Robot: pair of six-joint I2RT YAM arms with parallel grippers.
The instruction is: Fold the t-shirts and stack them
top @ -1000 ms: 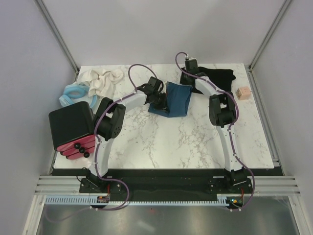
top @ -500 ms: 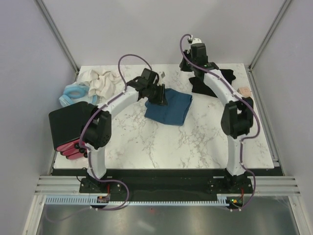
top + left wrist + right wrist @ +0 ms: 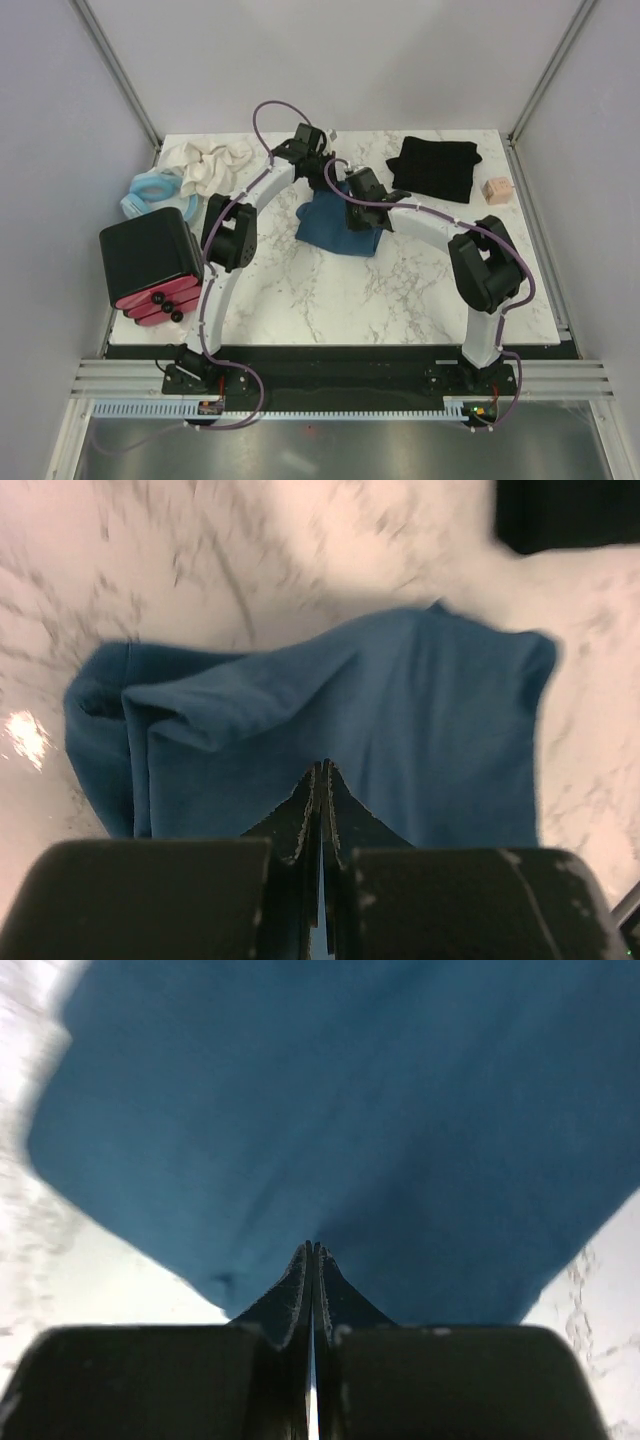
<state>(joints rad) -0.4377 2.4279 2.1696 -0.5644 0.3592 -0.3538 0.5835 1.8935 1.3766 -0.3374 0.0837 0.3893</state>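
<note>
The dark teal-blue t-shirt (image 3: 330,232) lies folded on the marble table (image 3: 330,300), a little behind its middle. My left gripper (image 3: 330,168) hovers at the shirt's far edge, and in the left wrist view its jaws (image 3: 322,767) are shut with nothing between them above the teal cloth (image 3: 400,710). My right gripper (image 3: 357,205) is over the same shirt from the right, its jaws (image 3: 313,1248) also shut and empty above the teal cloth (image 3: 350,1110). The black t-shirt (image 3: 437,166) lies folded at the back right, apart from both grippers; one corner of it (image 3: 570,510) shows in the left wrist view.
A cream cloth (image 3: 207,165) and a pale blue ring-shaped item (image 3: 150,190) lie at the back left. A black and red box (image 3: 150,265) stands at the left edge. A small pink cube (image 3: 497,189) sits near the right edge.
The right arm has swung from the black shirt at the back over to the teal shirt. The left gripper has drawn back to the teal shirt's far edge.
</note>
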